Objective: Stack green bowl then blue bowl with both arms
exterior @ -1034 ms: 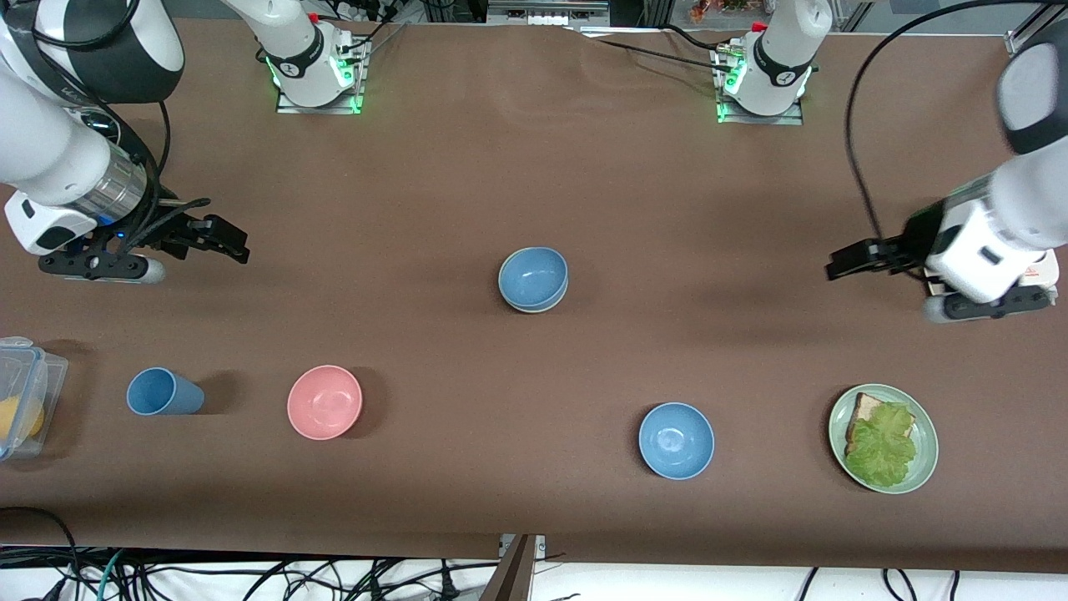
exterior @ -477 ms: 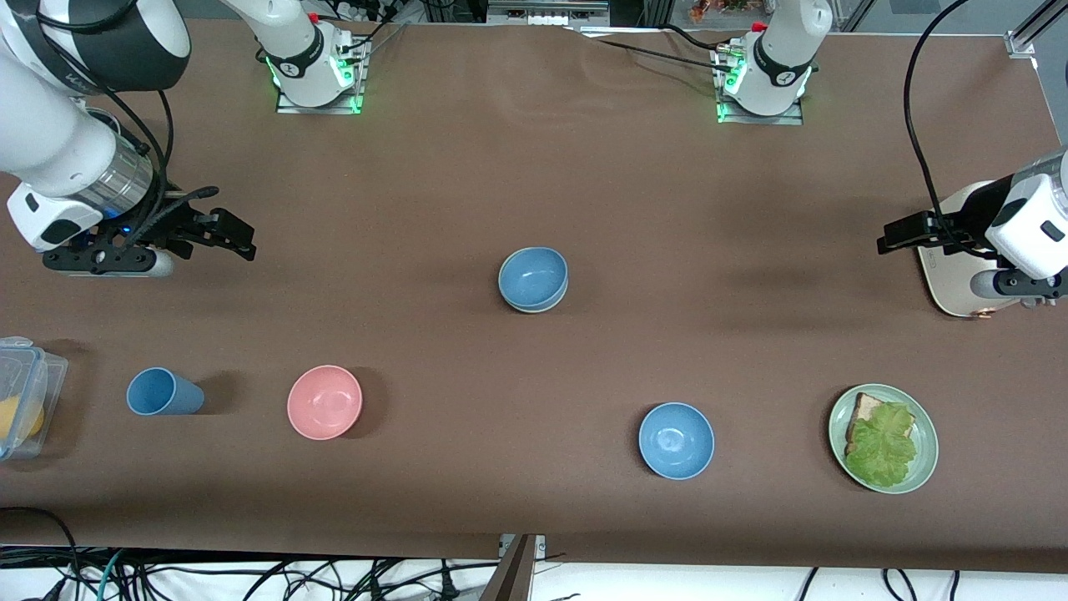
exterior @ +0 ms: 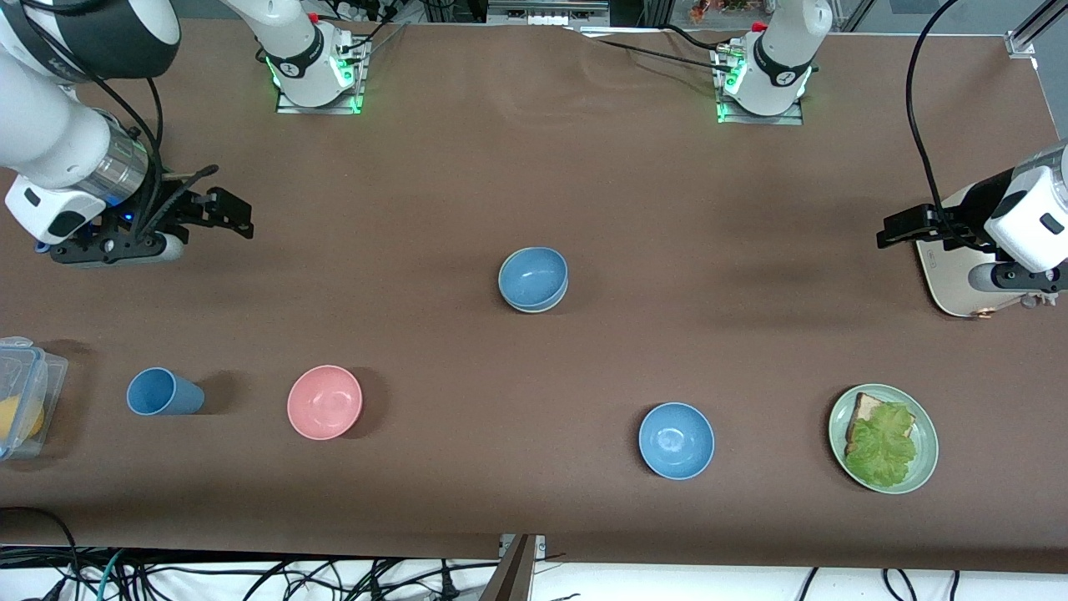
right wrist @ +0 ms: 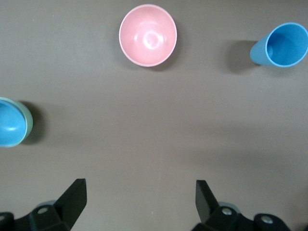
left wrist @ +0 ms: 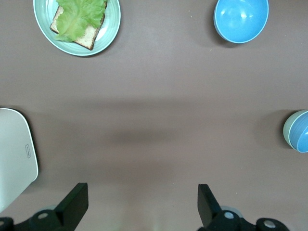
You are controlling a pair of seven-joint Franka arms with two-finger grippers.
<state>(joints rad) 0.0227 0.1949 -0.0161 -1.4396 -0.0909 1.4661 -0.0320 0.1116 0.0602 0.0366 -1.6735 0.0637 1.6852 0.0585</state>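
The steel-blue bowl (exterior: 532, 276) sits nested in the pale green bowl (exterior: 534, 310) at the table's middle; only the green rim shows. The stack also shows in the left wrist view (left wrist: 297, 131) and in the right wrist view (right wrist: 10, 122). My left gripper (exterior: 897, 227) is open and empty, up in the air at the left arm's end of the table, next to a white board (exterior: 947, 280). My right gripper (exterior: 229, 215) is open and empty at the right arm's end of the table. Both are far from the stack.
A brighter blue bowl (exterior: 676, 440) and a green plate (exterior: 926, 434) with bread and lettuce lie nearer the front camera. A pink bowl (exterior: 324, 401), a blue cup (exterior: 163, 392) and a clear container (exterior: 25, 392) lie toward the right arm's end.
My left gripper has moved a little further toward its own end. My right gripper has moved a little toward the bases. The bowls have not moved.
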